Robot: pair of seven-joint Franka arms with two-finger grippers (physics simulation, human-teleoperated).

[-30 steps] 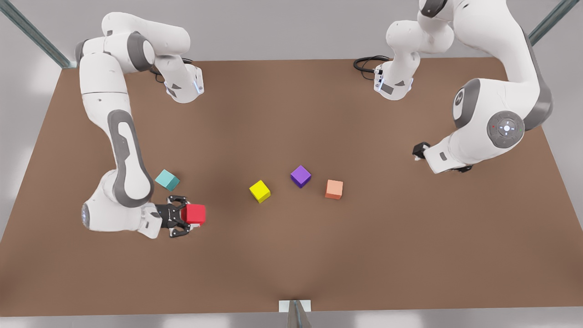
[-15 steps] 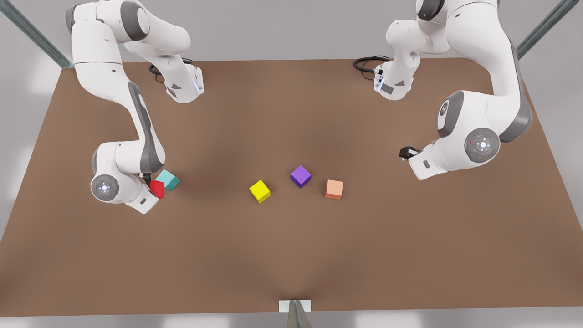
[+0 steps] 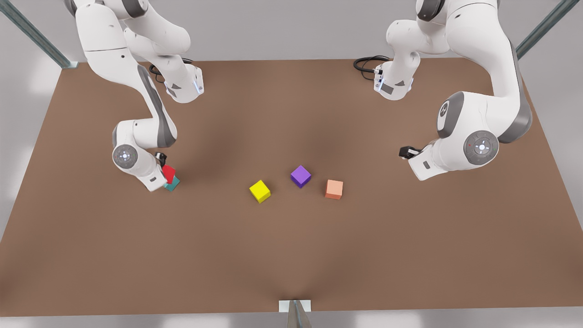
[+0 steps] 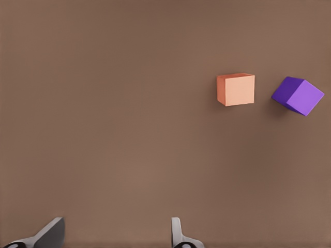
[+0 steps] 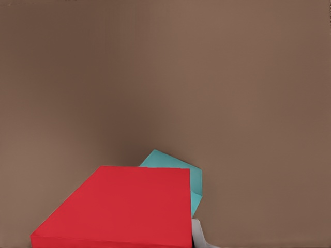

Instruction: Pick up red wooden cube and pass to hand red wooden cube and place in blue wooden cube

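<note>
At the front view's left, my right gripper (image 3: pixel 165 175), the black linkage hand, is shut on the red wooden cube (image 3: pixel 169 172). The cube hangs tilted directly over the teal-blue wooden cube (image 3: pixel 173 184), whether touching it I cannot tell. In the right wrist view the red cube (image 5: pixel 124 206) covers most of the blue cube (image 5: pixel 176 168), and one pale finger pad (image 5: pixel 199 235) shows beside it. My left gripper (image 3: pixel 406 152) waits at the front view's right, above the table. Its fingers (image 4: pixel 51 233) stand open with nothing between them.
A yellow cube (image 3: pixel 259 191), a purple cube (image 3: pixel 300 176) and a pale orange cube (image 3: pixel 334 189) sit mid-table on the brown table (image 3: pixel 291 255). The left wrist view shows the orange cube (image 4: pixel 236 89) and purple cube (image 4: pixel 299 95) ahead.
My right arm has carried the red cube from the open table back to just over the blue cube. The left arm drifted slightly toward the table's middle, then held still.
</note>
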